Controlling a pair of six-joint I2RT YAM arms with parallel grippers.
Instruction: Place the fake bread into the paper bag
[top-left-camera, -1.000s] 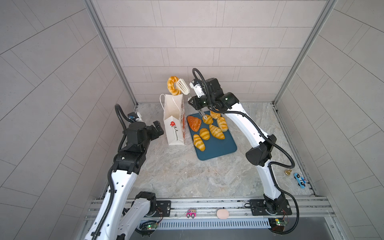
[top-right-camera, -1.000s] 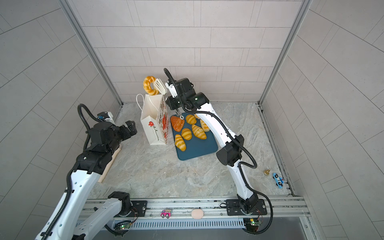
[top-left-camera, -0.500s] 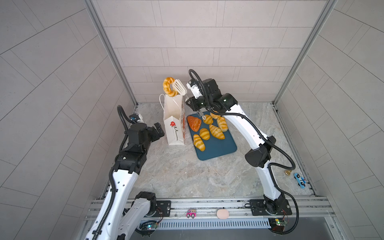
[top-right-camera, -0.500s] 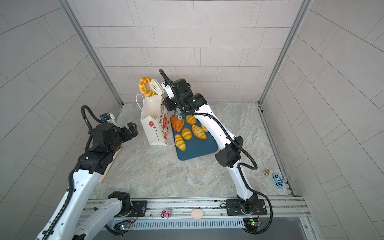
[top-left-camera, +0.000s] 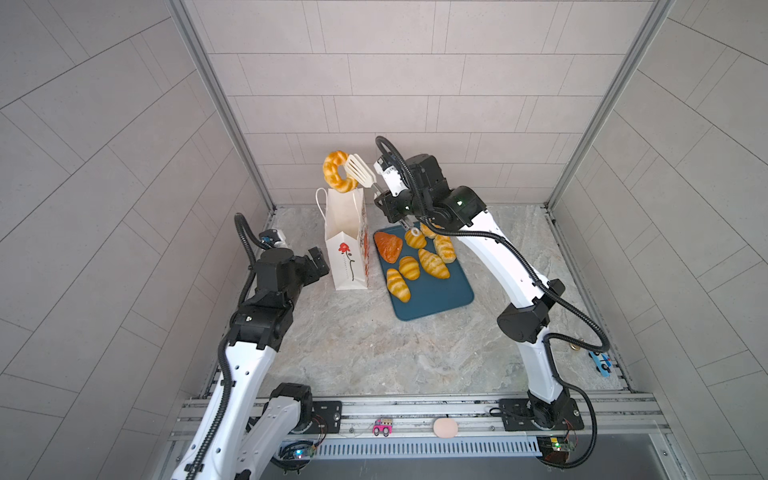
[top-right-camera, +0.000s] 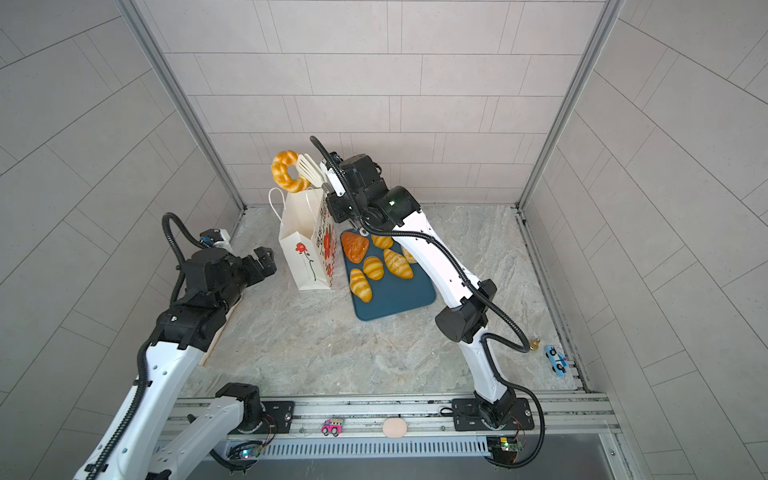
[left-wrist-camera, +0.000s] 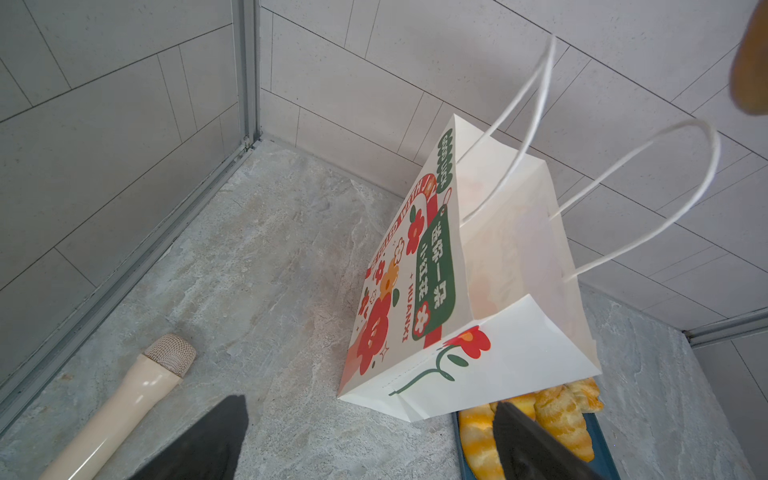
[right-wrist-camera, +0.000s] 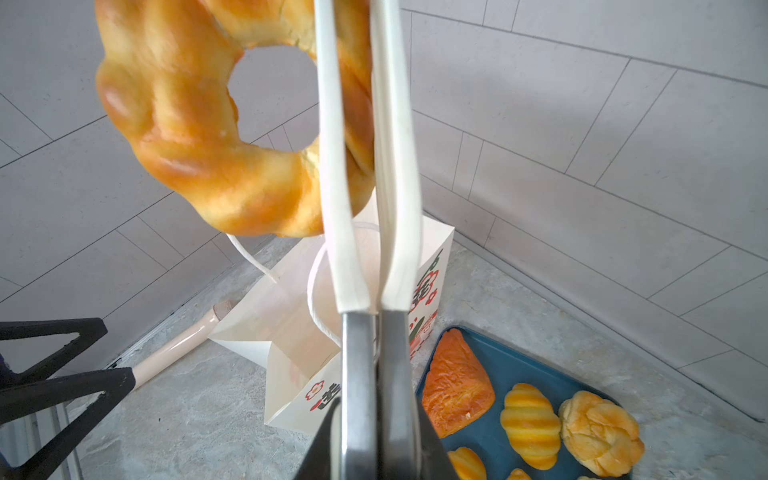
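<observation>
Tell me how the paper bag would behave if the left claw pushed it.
Probably tippy: the paper bag stands tall on a narrow base, so a high push would likely topple it. Likely light and soft-walled: light glows through its thin paper, so a squeeze may crumple it. A low push might slide it across the smooth tabletop.

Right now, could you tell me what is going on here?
The right gripper holds tongs that pinch a doughnut in the air above the bag. The left gripper is open beside the bag, apart from it. The other bread lies on the tray; the doughnut is not yet in.
</observation>
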